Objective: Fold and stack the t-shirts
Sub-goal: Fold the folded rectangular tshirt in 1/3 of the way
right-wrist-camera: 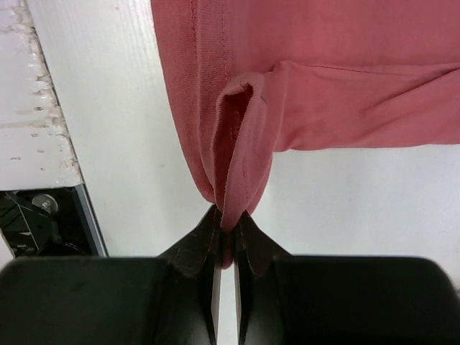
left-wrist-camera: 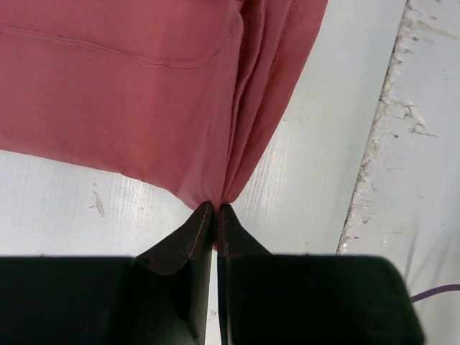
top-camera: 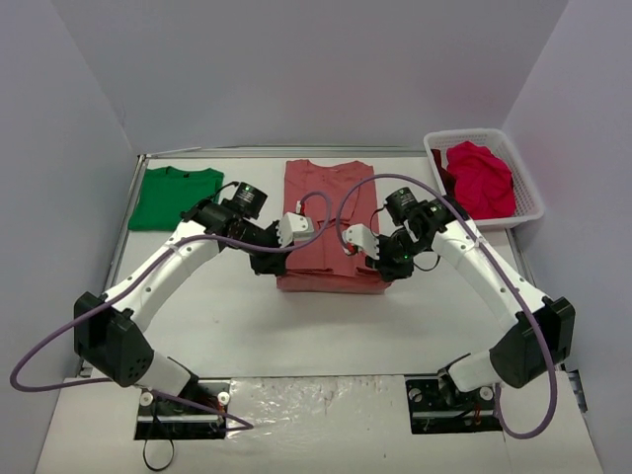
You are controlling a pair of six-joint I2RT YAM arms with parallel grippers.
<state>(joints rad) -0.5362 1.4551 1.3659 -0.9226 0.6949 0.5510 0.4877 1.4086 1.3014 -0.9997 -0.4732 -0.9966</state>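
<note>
Fold step, mid-table. Pinching the near edge of the salmon-pink t-shirt (top-camera: 329, 222) at both corners. Clamping the left corner in the left gripper (left-wrist-camera: 215, 208), jaws fully clenched, several layers bunching into the tips. Clamping the right corner in the right gripper (right-wrist-camera: 228, 215), likewise clenched, with a doubled-over hem caught between the fingers.

Lying lengthwise at the centre of the table (top-camera: 296, 336), sides already tucked in, far end flat toward the back wall. Lifting well off the table at the near edge; hard judging height from above. Resting far left, apart: green t-shirt (top-camera: 176, 196), flat and folded. Waiting far right in the white basket (top-camera: 533, 193): crimson t-shirts (top-camera: 482, 178), heaped and unfolded.

Hazards, judging from here:
- Gripping by the very fingertips only. Risking an inner layer sliding out on the lift, leaving the side tuck sagging open.
- Carrying the two corners at unequal pace or height. Risking a skewed crease and a crooked stack.
- Pulling with nothing pinning the far end. Risking dragging the whole garment along the table instead of doubling it over.
- Looping purple cables (top-camera: 326, 202) above the cloth. Risking a snag or a brush rumpling the flat part.
</note>
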